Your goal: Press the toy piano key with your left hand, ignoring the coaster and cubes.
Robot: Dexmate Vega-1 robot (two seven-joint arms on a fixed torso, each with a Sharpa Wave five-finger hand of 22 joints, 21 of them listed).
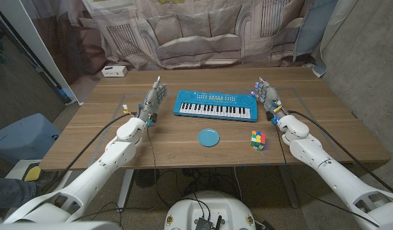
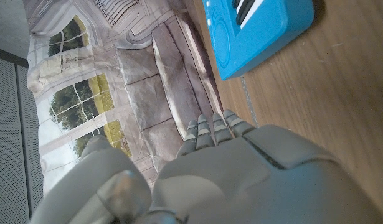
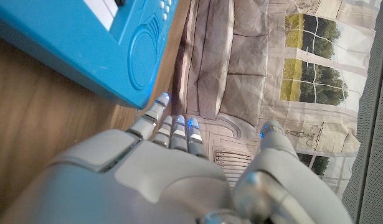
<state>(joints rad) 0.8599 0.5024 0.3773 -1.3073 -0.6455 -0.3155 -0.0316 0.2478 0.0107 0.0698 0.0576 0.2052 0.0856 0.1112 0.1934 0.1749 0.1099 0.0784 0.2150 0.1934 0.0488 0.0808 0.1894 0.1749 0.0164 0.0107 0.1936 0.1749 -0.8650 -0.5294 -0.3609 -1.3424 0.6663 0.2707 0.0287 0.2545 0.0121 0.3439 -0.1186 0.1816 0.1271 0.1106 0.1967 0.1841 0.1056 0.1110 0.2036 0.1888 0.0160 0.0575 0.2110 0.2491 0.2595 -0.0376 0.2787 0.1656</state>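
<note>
Left hand (image 1: 153, 100) beside toy piano (image 1: 216, 105), seemingly apart, holding nothing.

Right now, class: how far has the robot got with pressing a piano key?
Nothing looks done yet. The left hand stands open beside the toy piano, not touching it. Left: reach over and press a key. The right hand waits at the other end; coaster and cube sit untouched.

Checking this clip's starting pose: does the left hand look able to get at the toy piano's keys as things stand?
Probably yes. The left hand stands beside the toy piano's left end, holding nothing, with bare table between them. The coaster and cube lie nearer the robot, off that path.
</note>
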